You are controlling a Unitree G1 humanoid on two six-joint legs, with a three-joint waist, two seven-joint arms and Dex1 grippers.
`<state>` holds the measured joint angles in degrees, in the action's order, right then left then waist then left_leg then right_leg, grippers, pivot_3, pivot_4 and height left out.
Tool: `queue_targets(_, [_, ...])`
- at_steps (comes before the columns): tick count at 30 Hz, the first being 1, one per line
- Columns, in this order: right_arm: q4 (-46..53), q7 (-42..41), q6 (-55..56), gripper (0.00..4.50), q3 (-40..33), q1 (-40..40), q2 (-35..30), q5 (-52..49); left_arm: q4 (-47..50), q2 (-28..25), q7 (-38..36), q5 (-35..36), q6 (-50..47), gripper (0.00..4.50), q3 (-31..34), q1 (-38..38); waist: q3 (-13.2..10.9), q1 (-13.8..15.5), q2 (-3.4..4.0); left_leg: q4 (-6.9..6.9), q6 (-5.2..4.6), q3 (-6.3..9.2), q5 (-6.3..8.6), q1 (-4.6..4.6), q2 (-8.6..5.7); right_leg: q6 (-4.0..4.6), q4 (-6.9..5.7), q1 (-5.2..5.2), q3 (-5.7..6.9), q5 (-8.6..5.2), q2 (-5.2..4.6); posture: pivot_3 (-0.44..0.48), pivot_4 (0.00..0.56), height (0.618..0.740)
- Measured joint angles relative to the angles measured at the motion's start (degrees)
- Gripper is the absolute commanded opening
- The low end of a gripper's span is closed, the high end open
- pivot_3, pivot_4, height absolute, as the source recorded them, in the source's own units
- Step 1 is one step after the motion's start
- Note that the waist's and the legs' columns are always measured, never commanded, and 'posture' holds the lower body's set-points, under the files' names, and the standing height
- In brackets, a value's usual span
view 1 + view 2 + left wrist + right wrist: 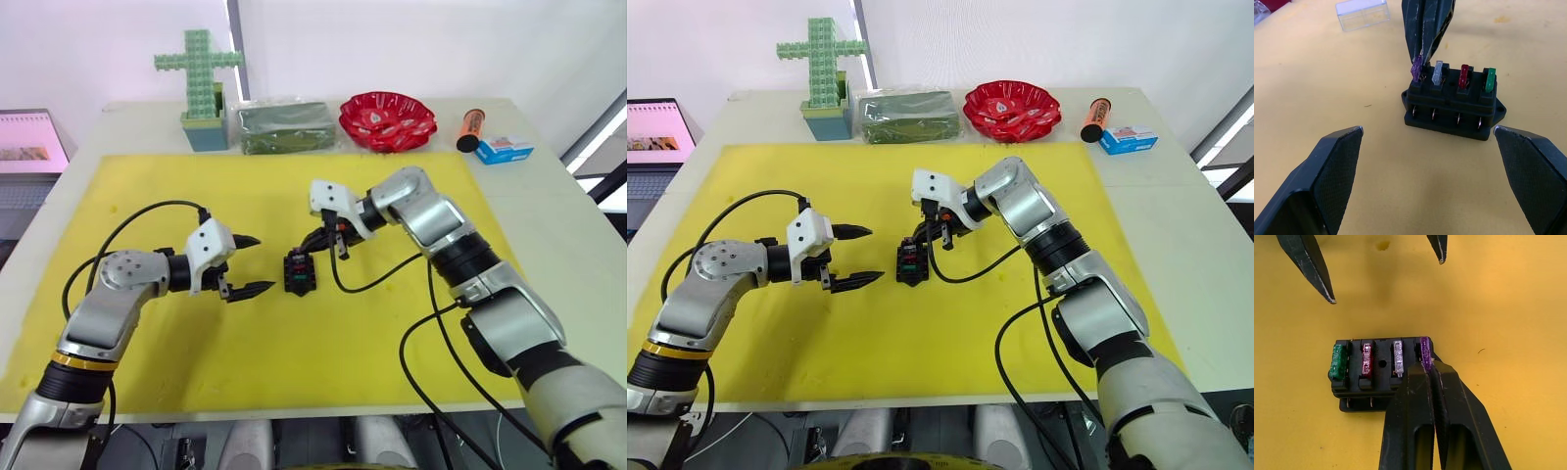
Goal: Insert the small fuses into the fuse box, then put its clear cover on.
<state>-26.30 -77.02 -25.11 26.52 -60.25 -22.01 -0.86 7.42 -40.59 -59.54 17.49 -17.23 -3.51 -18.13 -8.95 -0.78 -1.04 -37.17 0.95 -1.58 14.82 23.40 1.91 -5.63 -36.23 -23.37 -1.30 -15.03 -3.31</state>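
**Last fuse goes in, with little margin for a slip**

On the yellow mat (196, 392) covering the tabletop, the robot's right pincer (1426, 369) has its two black fingers pressed together on the purple fuse (1424, 348), which sits at the end slot of the fuse box (1449, 105). Green (1489, 80), red (1464, 76) and pale grey (1438, 72) fuses already stand in the other three slots of the row. The left pincer (250, 264) hovers just beside the box, its fingers spread wide and gripping nothing. The clear cover (1362, 13) lies on the mat, well apart from the box on its far side.

The main risk, judged from this moment, lies in the release. The purple fuse appears to stand about level with its neighbours, but whether it is fully seated cannot be told; if the fingers part while it is loose, or drag sideways as they lift, the fuse could tilt or come out with them. The box itself is unheld, so a downward push off centre could tip it or skid it across the mat, and the open left pincer is close enough to nudge it. Any fuse left standing proud would likely stop the cover from closing later.
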Motion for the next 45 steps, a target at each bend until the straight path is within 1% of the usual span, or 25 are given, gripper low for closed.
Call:
queue_targets(24, [1.0, 0.4, 1.8, 0.04, 1.5, -0.5, 0.6, 5.3, 0.7, 0.0, 1.0, 0.0, -0.1, 4.5, 0.0, 0.3, 0.0, -0.1, 0.01, 0.0, 0.0, 0.0, 0.0, -0.04, 0.0, 0.0, -0.01, 0.03, 0.0, 0.0, 0.0, 0.0, 0.15, 0.74])
queue_targets(40, [4.9, -0.6, -2.2, 0.04, 2.1, -0.5, 0.5, 6.1, 0.9, 0.0, 1.2, 0.0, -0.1, 4.5, 0.0, 0.4, 0.0, -0.1, 0.01, 0.02, 0.0, 0.0, 0.0, -0.04, 0.0, 0.0, -0.01, 0.03, 0.0, 0.0, 0.01, 0.0, 0.15, 0.74])
queue_targets(43, [4.9, -0.6, -2.8, 0.69, 2.0, -0.5, 0.5, 6.1, 1.0, 0.0, 1.2, 0.0, -0.1, 4.5, 0.0, 0.4, 0.0, -0.1, 0.01, 0.02, 0.0, 0.0, 0.0, -0.04, 0.0, 0.0, -0.01, 0.03, 0.0, 0.0, 0.01, 0.0, 0.15, 0.74])
queue_targets(45, [4.9, -0.6, -3.0, 1.33, 1.9, -0.5, 0.5, 6.1, 1.0, 0.0, 1.2, 0.0, -0.1, 4.5, 0.0, 0.4, 0.0, -0.1, 0.01, 0.02, 0.0, 0.0, 0.0, -0.04, 0.0, 0.0, -0.01, 0.03, 0.0, 0.0, 0.01, 0.0, 0.15, 0.74])
